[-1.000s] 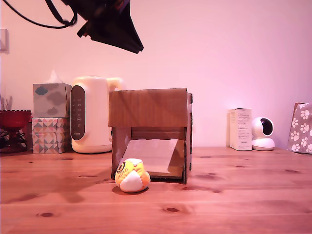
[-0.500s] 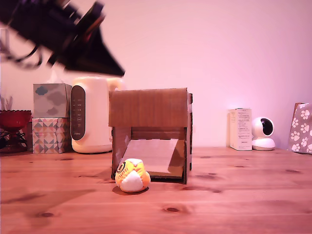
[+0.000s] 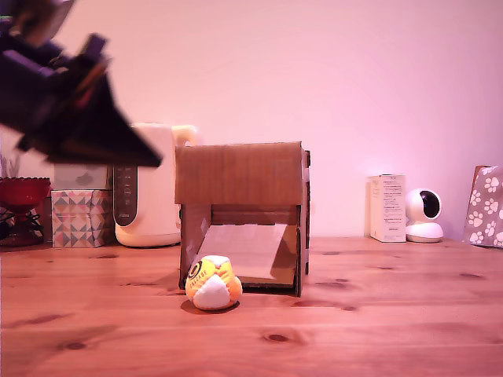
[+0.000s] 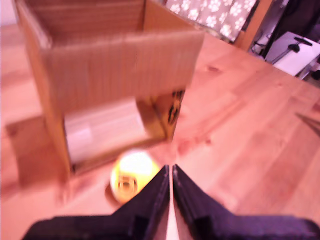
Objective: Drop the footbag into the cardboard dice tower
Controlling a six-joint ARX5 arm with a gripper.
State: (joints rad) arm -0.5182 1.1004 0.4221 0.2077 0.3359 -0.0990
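Observation:
The footbag (image 3: 212,283), orange, yellow and white, lies on the wooden table just in front of the cardboard dice tower's (image 3: 240,173) lower opening, towards the exterior view's left. The sloped ramp shows inside that opening. My gripper (image 3: 153,162) is a dark, motion-blurred wedge in the air, left of the tower and well above the table. In the wrist view the gripper (image 4: 170,171) has its fingers pressed together with nothing between them. It points at the blurred footbag (image 4: 131,175), which lies below the tower (image 4: 120,70) and its open top.
Behind the tower on the exterior view's left stand a white appliance (image 3: 145,204), stacked patterned tissue boxes (image 3: 82,216) and a red bowl (image 3: 22,190). At the right are a white carton (image 3: 387,207), a small white camera (image 3: 424,214) and a paw-print bag (image 3: 487,206).
My gripper has swung down and to the exterior view's left, from above the tower to beside it. The footbag and tower have not moved.

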